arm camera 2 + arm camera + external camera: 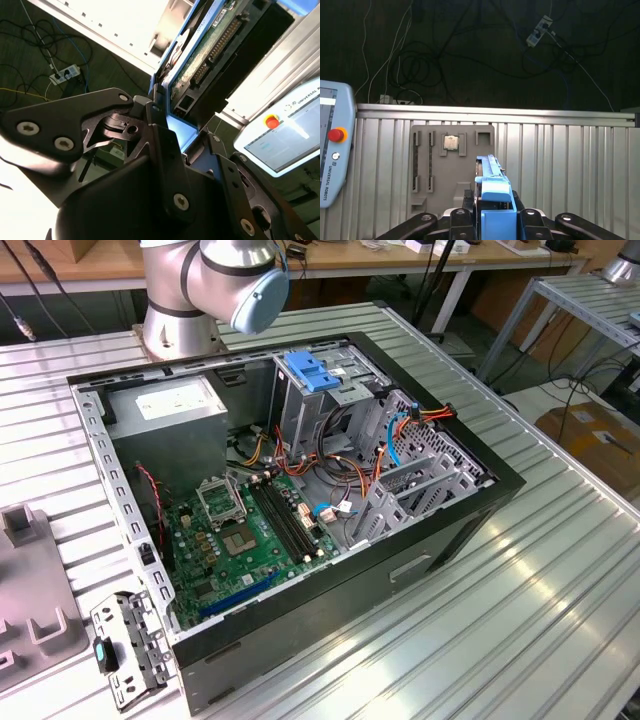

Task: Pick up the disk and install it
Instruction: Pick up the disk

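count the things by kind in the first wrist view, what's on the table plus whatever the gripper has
disk, clamped in the gripper: 1
teach pendant: 1
grey slotted plate: 1
chip on that plate: 1
total: 4

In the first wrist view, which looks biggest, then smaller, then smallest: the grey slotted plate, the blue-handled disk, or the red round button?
Largest: grey slotted plastic plate.
Next: blue-handled disk, but it is nearest the camera, so it may look bigger than it is.
Smallest: red round button.
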You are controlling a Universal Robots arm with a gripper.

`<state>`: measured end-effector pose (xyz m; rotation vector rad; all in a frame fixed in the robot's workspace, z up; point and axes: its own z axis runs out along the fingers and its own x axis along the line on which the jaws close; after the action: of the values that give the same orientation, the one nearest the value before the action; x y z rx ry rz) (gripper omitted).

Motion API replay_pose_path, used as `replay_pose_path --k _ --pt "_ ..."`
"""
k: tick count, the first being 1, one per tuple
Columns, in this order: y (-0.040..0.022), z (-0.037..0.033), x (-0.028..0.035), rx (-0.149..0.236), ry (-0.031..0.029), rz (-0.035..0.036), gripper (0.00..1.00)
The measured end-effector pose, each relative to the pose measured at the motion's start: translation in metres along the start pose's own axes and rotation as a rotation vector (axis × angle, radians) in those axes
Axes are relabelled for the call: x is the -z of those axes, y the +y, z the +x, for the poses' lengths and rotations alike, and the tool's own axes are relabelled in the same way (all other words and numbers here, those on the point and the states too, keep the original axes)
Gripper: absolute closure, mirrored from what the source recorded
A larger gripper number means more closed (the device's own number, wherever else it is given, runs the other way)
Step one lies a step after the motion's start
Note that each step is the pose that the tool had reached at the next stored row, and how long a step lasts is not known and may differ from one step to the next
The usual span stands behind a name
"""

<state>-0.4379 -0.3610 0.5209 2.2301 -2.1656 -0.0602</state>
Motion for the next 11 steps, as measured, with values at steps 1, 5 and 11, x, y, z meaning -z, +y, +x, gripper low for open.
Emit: replay_pose_path --k 1,5,11 --pt "-0.0001 0.0 0.0 0.0 0.0 0.0001 0.63" --pt "-0.0005 0.0 0.0 0.0 0.0 0.0 0.63" --pt "-0.0039 0.0001 0.0002 0.0 0.0 0.0 0.63"
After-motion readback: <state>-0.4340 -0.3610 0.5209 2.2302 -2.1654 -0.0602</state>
